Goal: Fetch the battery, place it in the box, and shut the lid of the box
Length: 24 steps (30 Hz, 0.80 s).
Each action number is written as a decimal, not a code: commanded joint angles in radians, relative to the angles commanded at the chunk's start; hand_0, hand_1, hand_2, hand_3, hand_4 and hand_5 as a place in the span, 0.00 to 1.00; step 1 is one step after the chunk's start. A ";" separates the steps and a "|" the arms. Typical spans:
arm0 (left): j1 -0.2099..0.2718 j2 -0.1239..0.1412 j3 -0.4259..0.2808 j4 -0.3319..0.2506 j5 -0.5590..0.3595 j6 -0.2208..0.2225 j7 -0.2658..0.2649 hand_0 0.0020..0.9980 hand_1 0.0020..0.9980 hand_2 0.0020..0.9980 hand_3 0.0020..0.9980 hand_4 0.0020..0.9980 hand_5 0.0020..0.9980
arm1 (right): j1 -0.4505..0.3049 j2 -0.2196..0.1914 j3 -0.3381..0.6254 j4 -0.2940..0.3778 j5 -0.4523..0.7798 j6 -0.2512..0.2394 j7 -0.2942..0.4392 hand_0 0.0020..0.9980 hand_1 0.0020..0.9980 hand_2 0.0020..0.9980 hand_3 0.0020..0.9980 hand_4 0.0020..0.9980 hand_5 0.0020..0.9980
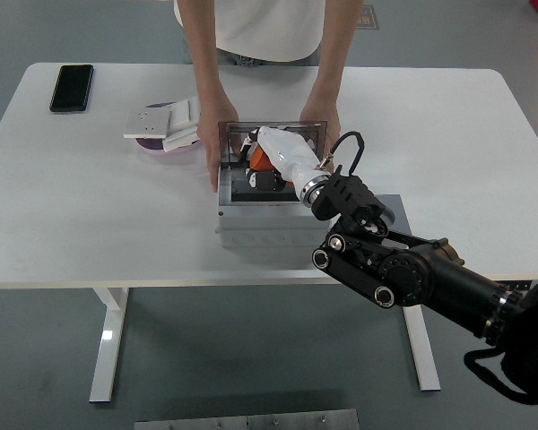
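Right hand (282,157) over the box (260,224); no writing legible.

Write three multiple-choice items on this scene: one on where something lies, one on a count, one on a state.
1. Where does the black phone lie?
A. at the table's far left corner
B. inside the box
C. at the near right edge

2. How many of the person's hands rest at the box?
A. none
B. one
C. two

3. What is the state of the box's lid?
A. shut flat
C. taken off and lying on the floor
B. raised open

Answers:
1. A: the phone lies alone near the far left corner of the table.
2. C: the person's left hand and right hand flank the box, one on each side.
3. B: the clear lid stands up at the back while the robot's right hand reaches into the open box.
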 joint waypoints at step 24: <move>-0.003 0.000 0.000 0.000 -0.001 0.000 0.000 0.63 0.75 0.59 0.50 0.35 0.00 | 0.001 0.003 0.011 -0.009 0.024 0.012 0.019 0.54 0.53 0.55 0.64 0.46 0.06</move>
